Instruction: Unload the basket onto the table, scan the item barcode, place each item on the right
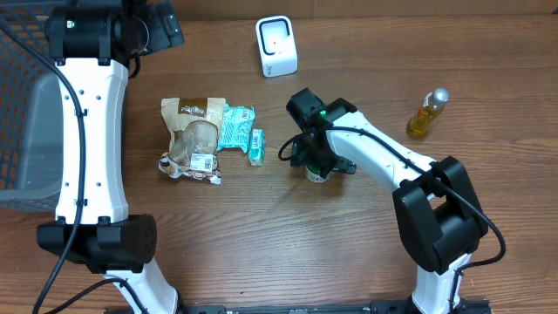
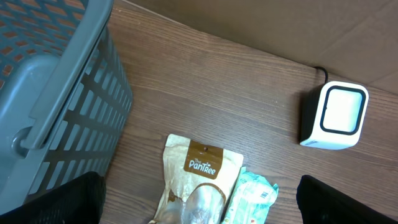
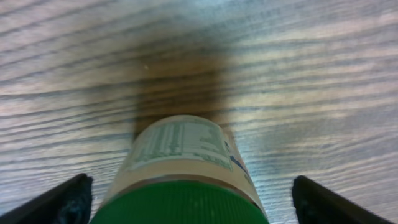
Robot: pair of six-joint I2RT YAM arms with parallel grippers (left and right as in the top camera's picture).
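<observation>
Resting item: small bottle (image 3: 180, 143) with a green screw cap and a pale label of fine print, on the wooden counter (image 1: 261, 244) near its middle.
Right end effector (image 3: 191, 186): over the bottle, fingers spread wide on either side, gaps showing, not touching.
Packets: PanTree pouch (image 1: 193, 131), teal wrapper (image 1: 235, 126) and small green pack (image 1: 256, 146) clustered left of the bottle.
Yellow bottle (image 1: 427, 115): silver-capped, well apart to the right.
Left end effector (image 2: 202, 199): spread wide, holding nothing, above the pouch.
Scanner (image 1: 276, 45): white, at the far edge.
Basket (image 2: 74, 93): grey, slatted, far left; contents cannot be told.
</observation>
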